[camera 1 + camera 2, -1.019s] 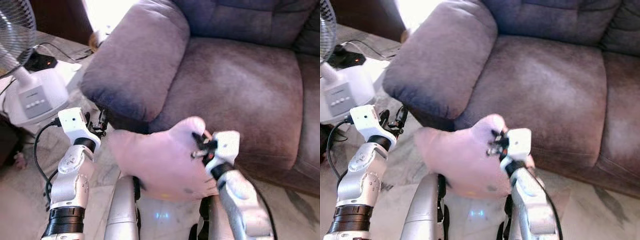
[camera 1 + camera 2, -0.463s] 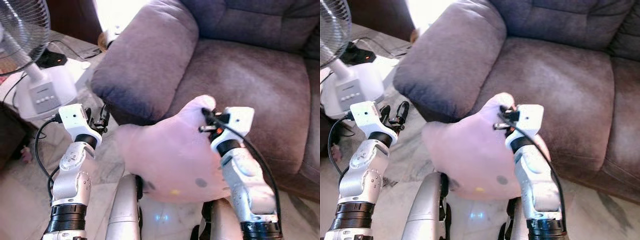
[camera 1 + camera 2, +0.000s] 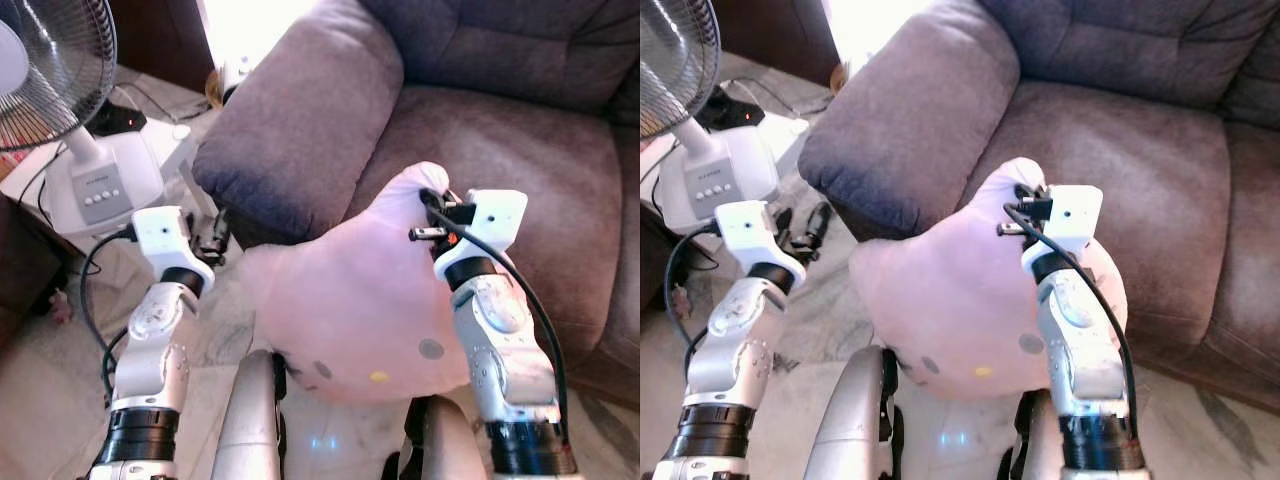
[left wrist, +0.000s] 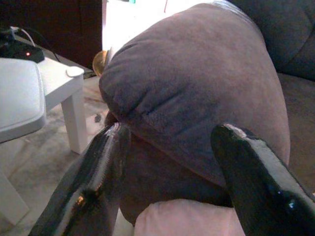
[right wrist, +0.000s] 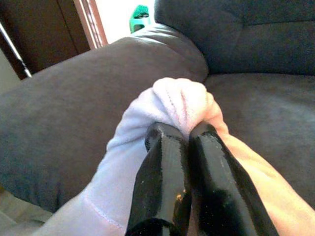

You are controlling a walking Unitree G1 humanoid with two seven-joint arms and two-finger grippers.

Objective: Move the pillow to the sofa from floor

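Observation:
A pale pink pillow (image 3: 350, 300) with small dark and yellow marks hangs in the air just in front of the brown sofa (image 3: 500, 150). My right gripper (image 3: 432, 205) is shut on the pillow's upper corner (image 5: 179, 101), level with the front edge of the seat cushion (image 3: 1110, 170). My left gripper (image 3: 213, 240) is open, off the pillow's left side, below the sofa's armrest (image 4: 197, 83). Between its fingers (image 4: 251, 177) I see the armrest and a strip of the pillow (image 4: 187, 219).
A white fan (image 3: 70, 120) stands on a low white table (image 4: 34, 93) to the left, with a power strip (image 3: 115, 120) and cables behind it. Marble floor (image 3: 60, 380) lies below. My own silver legs are at the bottom.
The right gripper has lifted the pillow higher and closer to the sofa seat. The camera has shifted, so the fan shows more.

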